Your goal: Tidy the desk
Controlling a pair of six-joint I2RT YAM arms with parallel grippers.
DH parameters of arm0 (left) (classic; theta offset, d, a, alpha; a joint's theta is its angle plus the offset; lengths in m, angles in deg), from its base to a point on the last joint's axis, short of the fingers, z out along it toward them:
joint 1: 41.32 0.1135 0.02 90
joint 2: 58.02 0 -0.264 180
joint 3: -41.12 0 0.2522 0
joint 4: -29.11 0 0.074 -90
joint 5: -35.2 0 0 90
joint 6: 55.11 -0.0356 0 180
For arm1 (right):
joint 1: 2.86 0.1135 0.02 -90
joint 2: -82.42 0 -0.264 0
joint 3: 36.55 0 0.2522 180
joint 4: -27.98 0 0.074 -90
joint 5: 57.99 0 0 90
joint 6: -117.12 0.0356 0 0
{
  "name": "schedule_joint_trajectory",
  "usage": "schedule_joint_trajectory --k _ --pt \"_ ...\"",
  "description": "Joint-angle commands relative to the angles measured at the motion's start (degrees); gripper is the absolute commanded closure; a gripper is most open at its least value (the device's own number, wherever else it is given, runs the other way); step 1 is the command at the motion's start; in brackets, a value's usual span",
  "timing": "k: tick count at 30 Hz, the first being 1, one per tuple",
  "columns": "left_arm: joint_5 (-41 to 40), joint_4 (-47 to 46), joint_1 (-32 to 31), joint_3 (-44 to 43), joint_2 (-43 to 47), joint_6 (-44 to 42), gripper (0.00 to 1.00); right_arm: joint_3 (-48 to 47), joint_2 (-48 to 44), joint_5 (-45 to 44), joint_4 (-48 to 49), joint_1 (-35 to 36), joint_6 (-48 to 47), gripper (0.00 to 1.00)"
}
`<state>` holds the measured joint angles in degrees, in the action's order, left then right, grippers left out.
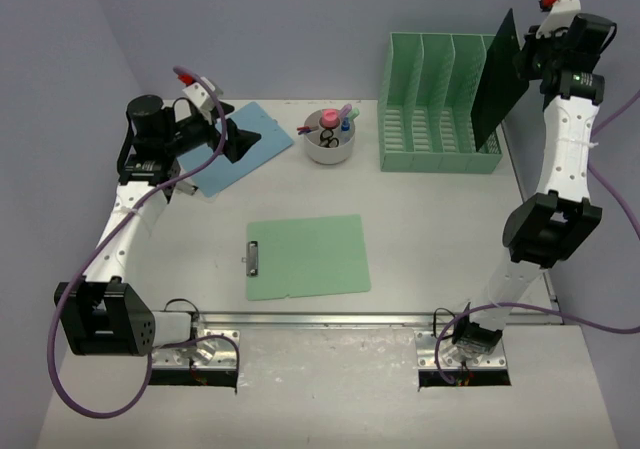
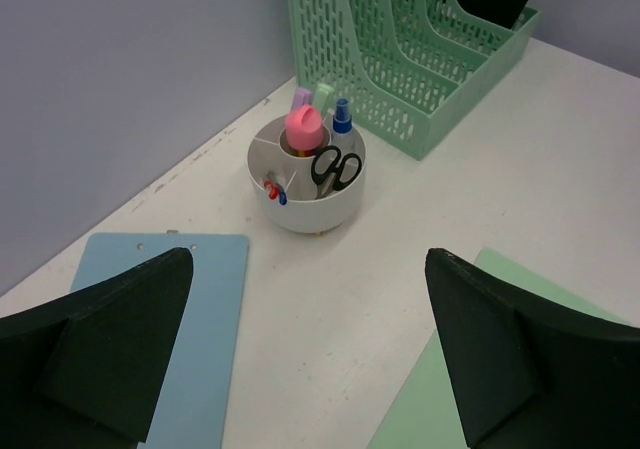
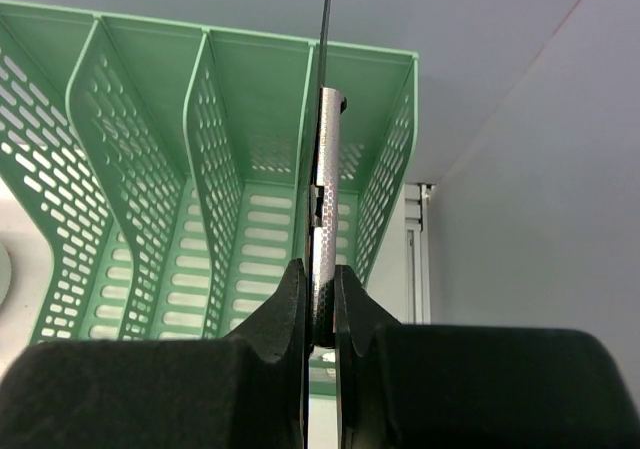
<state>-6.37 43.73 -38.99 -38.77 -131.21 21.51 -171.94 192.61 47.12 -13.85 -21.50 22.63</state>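
The off-white desk holds a green clipboard near the middle and a blue clipboard at the back left. My left gripper hangs open and empty over the blue clipboard's right edge; in the left wrist view bare desk lies between its fingers. My right gripper is shut on the metal clip of a dark clipboard. It holds the board upright and edge-on above the right end of the mint-green file rack.
A white round organizer with scissors, markers and a pink item stands between the blue clipboard and the rack. Lavender walls close in the back and sides. A metal rail runs along the near edge.
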Motion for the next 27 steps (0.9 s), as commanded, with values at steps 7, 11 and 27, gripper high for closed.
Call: schedule_joint_trajectory --k 7,11,27 --pt "-10.88 -2.80 -0.22 4.07 1.29 10.73 0.00 1.04 2.22 -0.61 4.79 -0.18 -0.61 0.82" --pt "-18.78 7.80 -0.22 1.45 -0.46 12.86 0.00 -0.10 2.92 -0.26 3.64 -0.18 -0.61 0.54" --pt "-39.89 20.40 -1.62 16.72 10.00 19.19 0.00 1.81 -7.61 -6.79 9.17 -0.18 -4.13 0.42"
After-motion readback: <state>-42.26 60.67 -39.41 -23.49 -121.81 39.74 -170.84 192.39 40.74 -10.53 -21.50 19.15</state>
